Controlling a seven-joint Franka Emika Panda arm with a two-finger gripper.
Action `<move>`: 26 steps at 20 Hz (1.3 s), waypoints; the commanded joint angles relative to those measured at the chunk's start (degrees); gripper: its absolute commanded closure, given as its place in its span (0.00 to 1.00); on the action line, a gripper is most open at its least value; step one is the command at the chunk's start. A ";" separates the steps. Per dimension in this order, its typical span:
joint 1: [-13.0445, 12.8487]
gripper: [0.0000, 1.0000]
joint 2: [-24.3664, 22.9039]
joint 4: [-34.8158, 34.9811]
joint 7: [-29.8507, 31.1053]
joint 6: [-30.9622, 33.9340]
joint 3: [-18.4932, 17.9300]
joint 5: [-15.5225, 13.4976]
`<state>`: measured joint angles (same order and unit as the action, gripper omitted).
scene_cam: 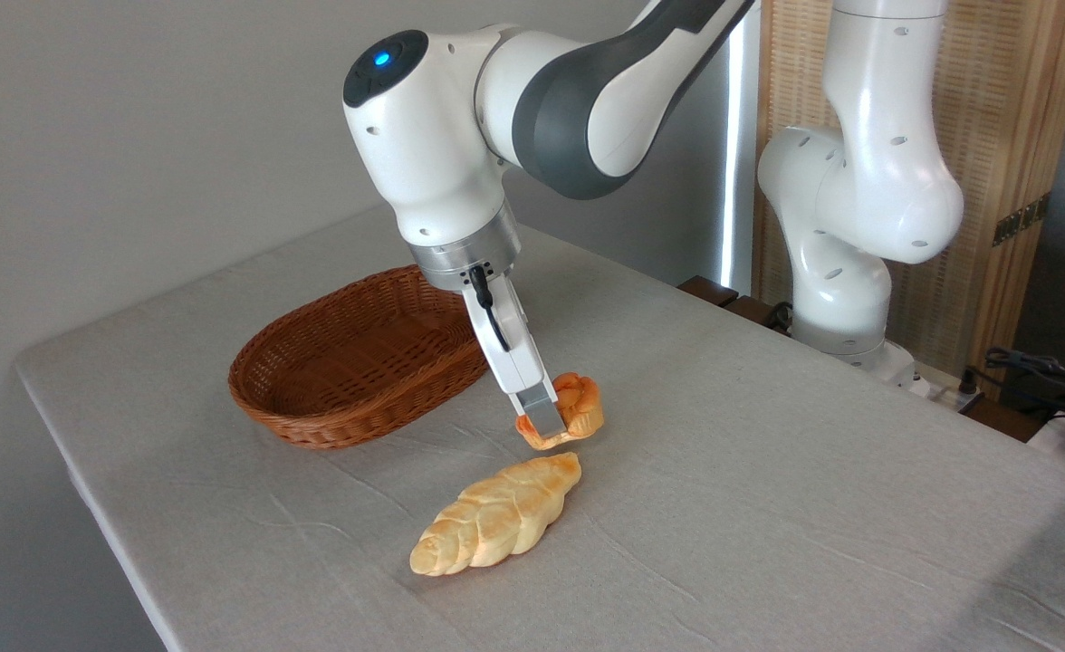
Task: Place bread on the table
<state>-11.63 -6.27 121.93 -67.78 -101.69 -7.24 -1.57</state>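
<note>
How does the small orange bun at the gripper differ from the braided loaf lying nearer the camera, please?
The bun is small, round and orange-brown; the braided loaf is longer and pale golden. The bun has a knotted top and sits in the gripper, tilted; the loaf lies free and flat on the table. Both are outside the wicker basket.

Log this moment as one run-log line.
gripper: part open on bun | bun: low over table, contact unclear | wicker basket: empty, left of bun | braided loaf: on table, apart from bun

The arm [587,100] reaches in from one o'clock, wrist bent down; the gripper [546,418] points toward five o'clock, fingers part open.
</note>
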 commanded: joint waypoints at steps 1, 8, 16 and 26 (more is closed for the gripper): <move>-0.41 0.00 -0.15 0.24 -0.95 -0.79 -0.40 0.95; -0.41 0.00 -1.29 -3.44 0.10 -0.27 0.03 0.78; -1.12 0.00 -1.91 -13.91 13.54 3.25 1.45 0.60; -0.94 0.00 0.29 -16.46 29.20 1.07 0.92 0.25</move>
